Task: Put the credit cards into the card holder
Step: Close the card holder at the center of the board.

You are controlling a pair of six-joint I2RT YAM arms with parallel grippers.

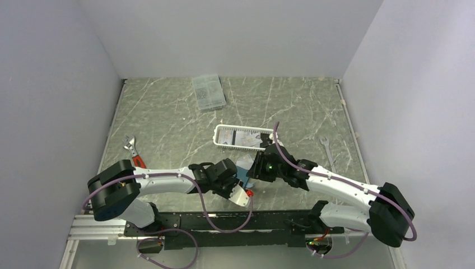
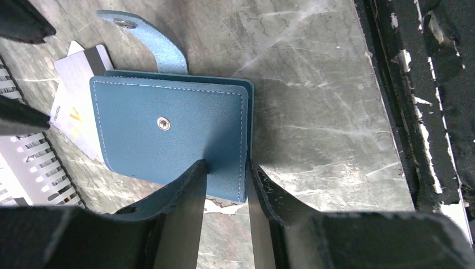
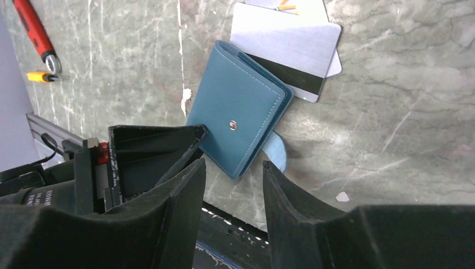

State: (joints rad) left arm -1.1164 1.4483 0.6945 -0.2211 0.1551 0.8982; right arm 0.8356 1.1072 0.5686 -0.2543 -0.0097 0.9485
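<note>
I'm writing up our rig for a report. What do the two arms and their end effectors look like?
The left arm and right arm have white link shells between bulky black joint housings, a purple cable looping along each. A green light glows near the right wrist. The left end effector and right end effector each have two matte black wedge-shaped fingers.

Credit cards (image 2: 75,112) partly covered by card holder (image 2: 168,134); print too small to read. White slatted basket (image 2: 33,162) cut by left edge of left wrist view. Red-handled tool (image 3: 33,31) cut by top edge of right wrist view. Compartment box (image 1: 208,91) contents too small to tell.
</note>
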